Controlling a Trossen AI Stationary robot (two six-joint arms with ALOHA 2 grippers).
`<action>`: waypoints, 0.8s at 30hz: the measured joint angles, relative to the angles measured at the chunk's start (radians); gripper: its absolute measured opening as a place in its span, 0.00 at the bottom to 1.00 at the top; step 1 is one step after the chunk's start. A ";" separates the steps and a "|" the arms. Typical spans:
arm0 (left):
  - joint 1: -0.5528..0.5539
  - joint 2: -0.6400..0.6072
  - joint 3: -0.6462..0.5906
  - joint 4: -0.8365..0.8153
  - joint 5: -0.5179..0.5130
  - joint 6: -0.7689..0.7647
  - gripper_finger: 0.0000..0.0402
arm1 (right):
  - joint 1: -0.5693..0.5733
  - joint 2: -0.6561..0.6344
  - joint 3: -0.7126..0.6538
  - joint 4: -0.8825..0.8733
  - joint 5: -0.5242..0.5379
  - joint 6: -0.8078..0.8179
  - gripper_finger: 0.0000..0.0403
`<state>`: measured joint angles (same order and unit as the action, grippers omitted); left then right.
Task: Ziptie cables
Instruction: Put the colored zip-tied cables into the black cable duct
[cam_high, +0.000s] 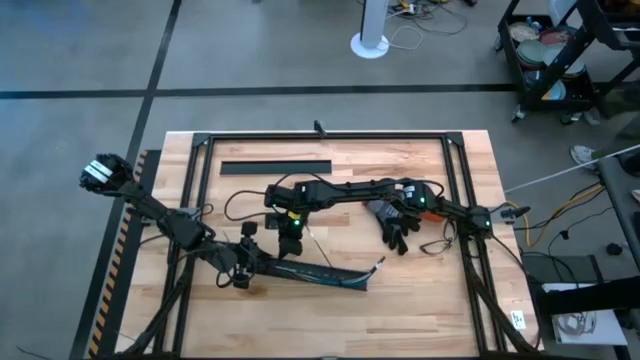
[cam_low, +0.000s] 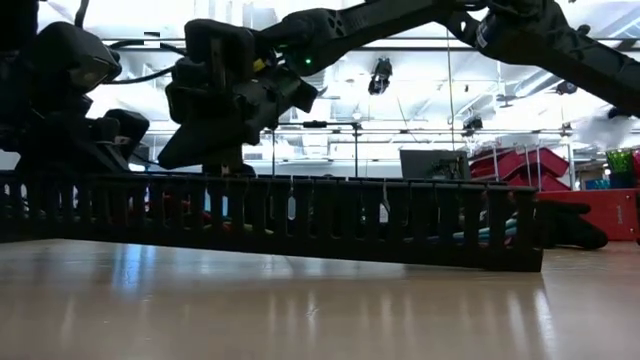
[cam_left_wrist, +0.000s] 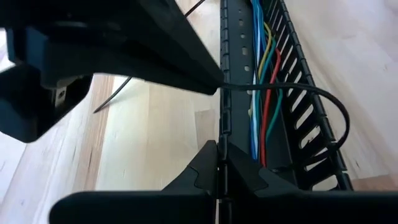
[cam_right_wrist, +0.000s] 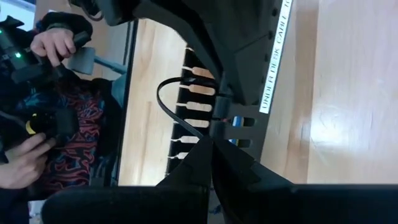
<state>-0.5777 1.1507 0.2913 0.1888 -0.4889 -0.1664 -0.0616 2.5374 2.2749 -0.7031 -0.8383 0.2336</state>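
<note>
over the long black comb-toothed plastic duct (cam_high: 320, 274), left gripper (cam_left_wrist: 219, 118) is pinching one of its walls; right gripper (cam_right_wrist: 214, 118) is gripping a thin dark ziptie's looped end.

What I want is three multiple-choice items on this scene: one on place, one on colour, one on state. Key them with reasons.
1. Where do the cables lie? A on bare wood; B inside the duct; C on the floor.
2. Their colours? A all grey; B all black; C blue, yellow, red, green.
3. The ziptie is: A looped; B flat and straight; C cut in pieces.
Key: B, the cables run between the duct's walls, one wall pinched by the left gripper; C, the left wrist view shows all four; A, it arcs across the duct, the right gripper shut on it.
</note>
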 joint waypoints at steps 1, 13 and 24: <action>0.000 0.000 0.000 0.005 0.000 0.004 0.00 | 0.000 0.000 -0.002 -0.002 0.000 0.003 0.00; 0.000 0.010 0.000 0.012 -0.025 0.001 0.00 | 0.001 0.002 -0.011 -0.002 -0.008 0.013 0.00; 0.000 0.010 -0.001 0.035 -0.026 0.034 0.00 | -0.007 0.013 -0.011 0.001 -0.012 0.118 0.00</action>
<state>-0.5777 1.1610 0.2905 0.2237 -0.5152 -0.1327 -0.0687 2.5504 2.2642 -0.7021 -0.8505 0.3517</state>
